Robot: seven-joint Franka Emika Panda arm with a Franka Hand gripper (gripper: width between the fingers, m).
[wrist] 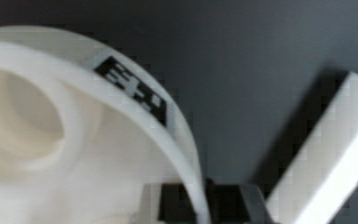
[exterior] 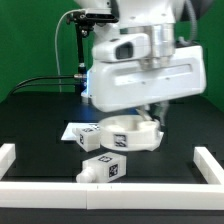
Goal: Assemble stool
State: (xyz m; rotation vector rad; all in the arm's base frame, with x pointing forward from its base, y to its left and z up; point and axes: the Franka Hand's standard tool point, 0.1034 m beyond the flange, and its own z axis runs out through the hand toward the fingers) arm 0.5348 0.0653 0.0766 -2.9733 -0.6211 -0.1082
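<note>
Gripper (wrist: 204, 203) pinching the thin rim wall of the round seat (exterior: 133, 132), at table centre; leg (exterior: 104, 166) lies loose at the seat's 7 o'clock; plastic looks light, stiff, likely slippery, so grip the rim squarely.

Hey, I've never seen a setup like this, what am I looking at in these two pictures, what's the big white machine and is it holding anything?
The big white machine is a robot arm with a two-finger gripper at its tip. One picture comes from a camera standing off the arm and shows the whole scene. The other comes from a camera on the wrist, looking down past the fingers.

On the dark table lie parts of a white plastic stool. The round seat sits under the arm. A chunky leg lies nearer the camera, and another leg lies beside the seat. The black-and-white squares are marker tags. White rails border the table.

In the wrist view, the fingers sit on either side of the seat's rim, apparently gripping it.
</note>
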